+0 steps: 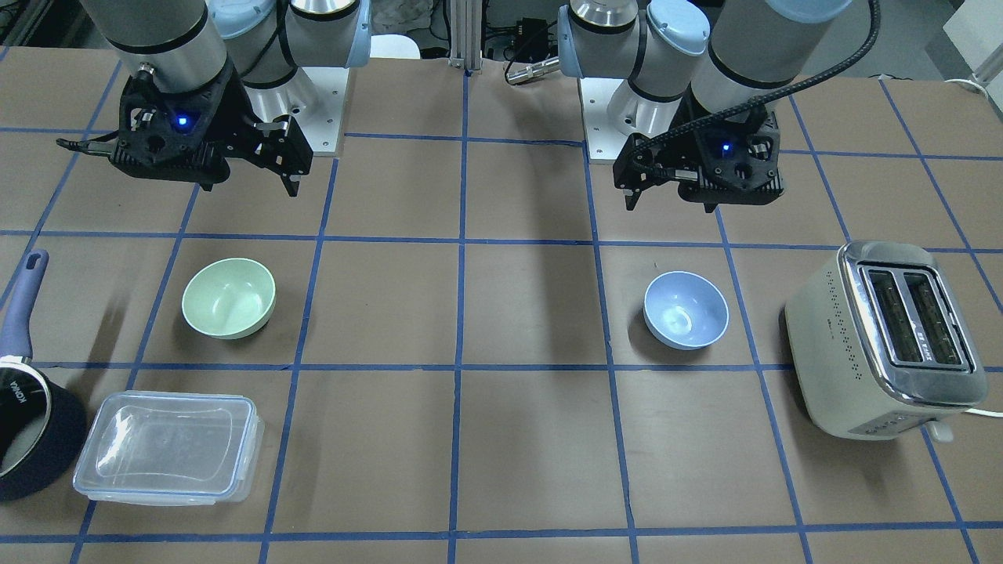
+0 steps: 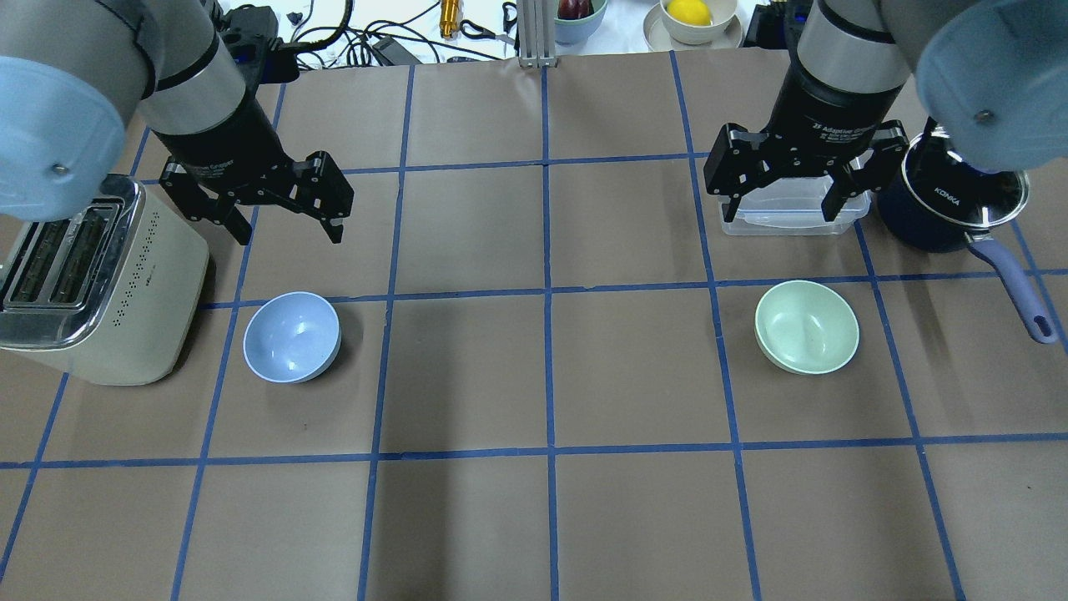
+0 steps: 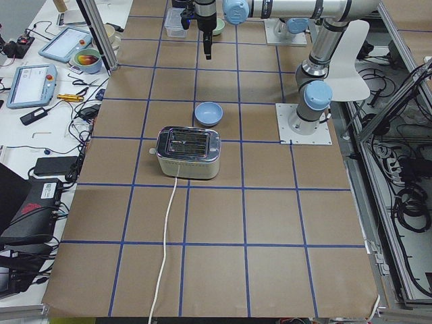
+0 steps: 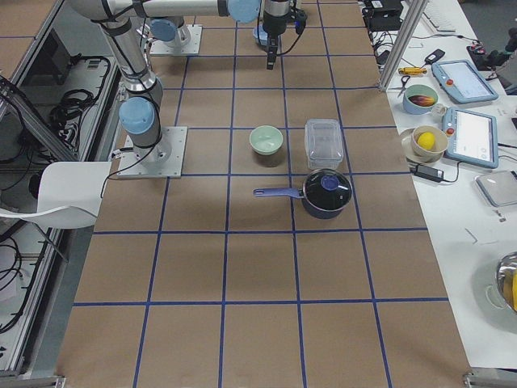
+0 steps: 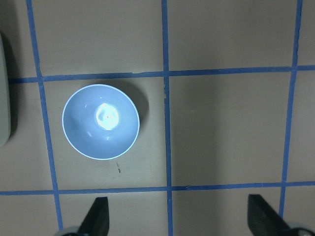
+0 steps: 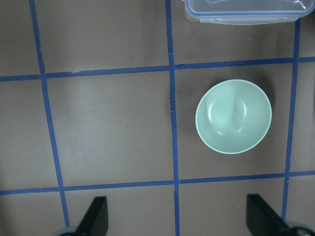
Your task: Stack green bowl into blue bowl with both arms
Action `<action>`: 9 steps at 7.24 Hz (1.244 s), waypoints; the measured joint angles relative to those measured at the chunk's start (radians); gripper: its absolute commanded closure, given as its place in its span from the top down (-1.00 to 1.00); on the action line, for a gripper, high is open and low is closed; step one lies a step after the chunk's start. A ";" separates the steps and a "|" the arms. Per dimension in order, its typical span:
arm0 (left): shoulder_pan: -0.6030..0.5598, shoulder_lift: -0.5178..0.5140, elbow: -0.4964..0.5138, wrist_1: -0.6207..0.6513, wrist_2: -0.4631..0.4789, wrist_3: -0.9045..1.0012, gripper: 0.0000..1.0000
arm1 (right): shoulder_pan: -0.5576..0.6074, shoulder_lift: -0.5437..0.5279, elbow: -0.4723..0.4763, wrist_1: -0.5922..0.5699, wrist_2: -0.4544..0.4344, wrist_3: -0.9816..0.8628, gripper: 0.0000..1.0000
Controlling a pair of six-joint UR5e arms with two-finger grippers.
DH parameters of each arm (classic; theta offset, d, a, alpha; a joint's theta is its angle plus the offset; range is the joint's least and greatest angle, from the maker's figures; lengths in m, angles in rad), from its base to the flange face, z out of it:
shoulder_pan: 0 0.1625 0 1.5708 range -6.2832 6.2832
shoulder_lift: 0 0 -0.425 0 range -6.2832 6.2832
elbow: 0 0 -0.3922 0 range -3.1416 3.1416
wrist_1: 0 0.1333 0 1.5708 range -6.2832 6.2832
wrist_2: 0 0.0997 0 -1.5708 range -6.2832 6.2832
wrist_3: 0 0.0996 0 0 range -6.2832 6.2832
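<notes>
Overhead exterior view: the green bowl (image 2: 807,326) stands upright on the tabletop (image 2: 551,367), near the raised right fingers (image 2: 834,203), which are wide apart and empty. The blue bowl (image 2: 292,336) stands well apart from it, near the left fingers (image 2: 332,224), also apart and empty. Right wrist-mounted view: the green bowl lies ahead of the fingers, toward the right-hand one. I judge the right arm is nearer to it.
</notes>
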 measured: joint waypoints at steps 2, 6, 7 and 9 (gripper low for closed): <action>0.000 -0.002 -0.005 0.000 0.001 -0.001 1.00 | 0.001 -0.001 -0.003 0.000 0.000 0.001 1.00; 0.001 0.006 -0.004 -0.002 0.005 -0.001 1.00 | 0.003 -0.001 -0.004 0.018 -0.007 0.002 1.00; 0.001 0.003 -0.005 -0.001 0.006 -0.001 1.00 | 0.005 -0.001 -0.004 0.023 -0.008 0.001 1.00; 0.001 -0.017 -0.010 0.001 0.006 -0.001 1.00 | 0.007 0.000 -0.003 0.027 -0.001 -0.001 1.00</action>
